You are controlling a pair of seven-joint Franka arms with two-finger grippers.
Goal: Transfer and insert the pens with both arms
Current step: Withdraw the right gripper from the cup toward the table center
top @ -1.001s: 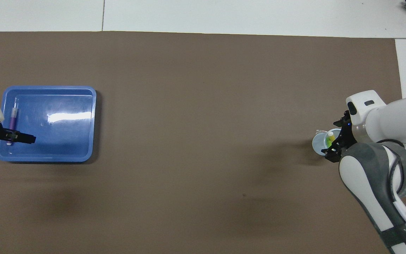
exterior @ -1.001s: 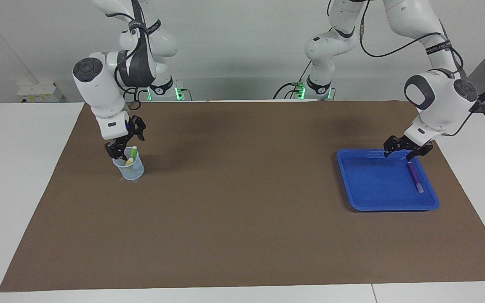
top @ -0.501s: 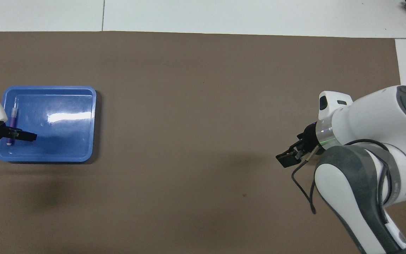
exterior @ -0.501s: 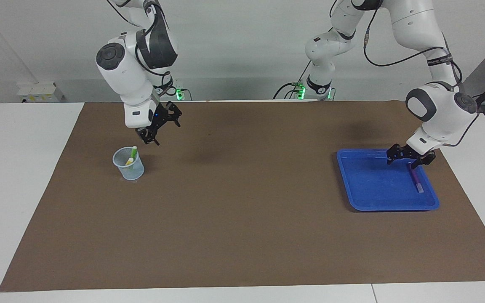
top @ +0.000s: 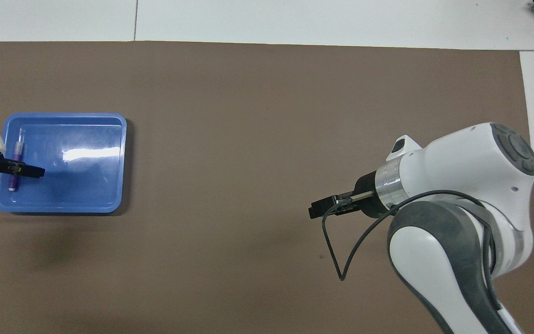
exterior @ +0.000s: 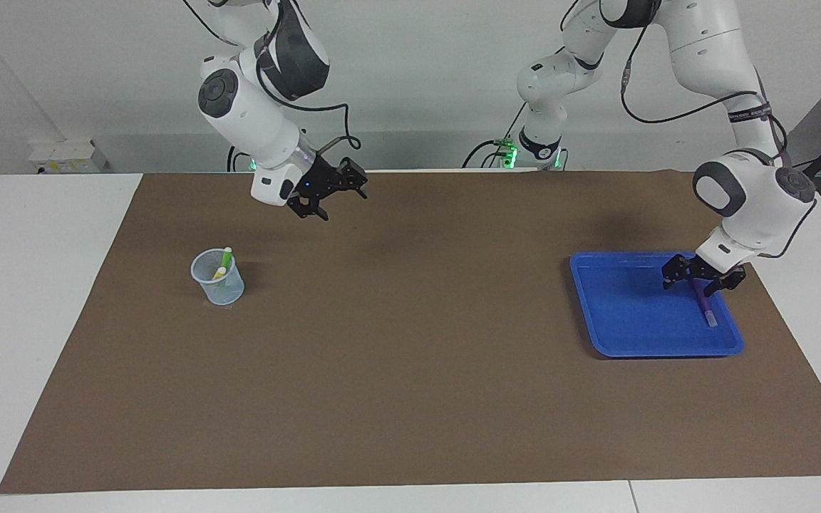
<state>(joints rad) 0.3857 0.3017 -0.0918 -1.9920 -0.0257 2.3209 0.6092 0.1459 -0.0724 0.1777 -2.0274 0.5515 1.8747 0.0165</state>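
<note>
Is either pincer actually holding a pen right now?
No. The left pincer stands open around the purple pen in the blue tray, near its coloured end. The right pincer hangs open, holding nothing.

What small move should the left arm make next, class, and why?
Probably close the left gripper on the purple pen. Its open fingers straddle the pen's upper end in the blue tray, while the green pen and yellow pen already stand in the cup.
</note>
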